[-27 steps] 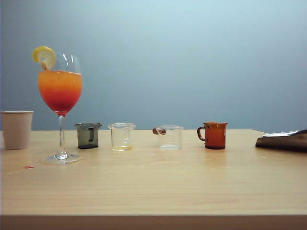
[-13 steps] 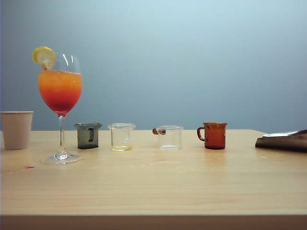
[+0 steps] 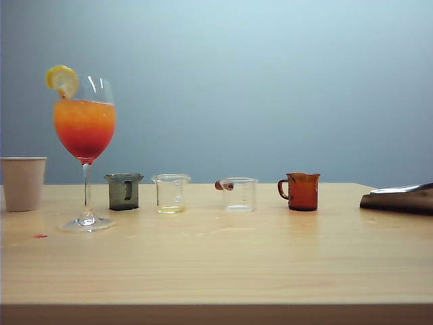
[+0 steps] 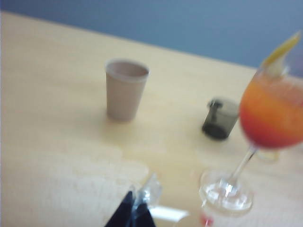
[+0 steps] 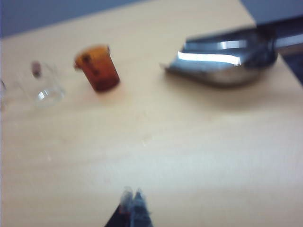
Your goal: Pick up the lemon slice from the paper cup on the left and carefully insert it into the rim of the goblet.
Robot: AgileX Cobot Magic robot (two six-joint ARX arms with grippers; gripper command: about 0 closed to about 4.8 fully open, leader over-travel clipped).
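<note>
Blue-grey wall, pale wood worktop (image 3: 223, 257). Lemon slice (image 3: 62, 79) sits on goblet (image 3: 84, 128) rim, paper cup (image 3: 23, 183) far left. Left pincer (image 4: 137, 208) & right pincer (image 5: 133, 201) pressed together, empty, though blurry. Task prob. done.

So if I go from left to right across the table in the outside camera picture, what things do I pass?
Paper cup → goblet with the lemon slice on its rim → dark grey beaker → clear beaker → clear cup with a brown handle → amber mug → metal scoop.
</note>
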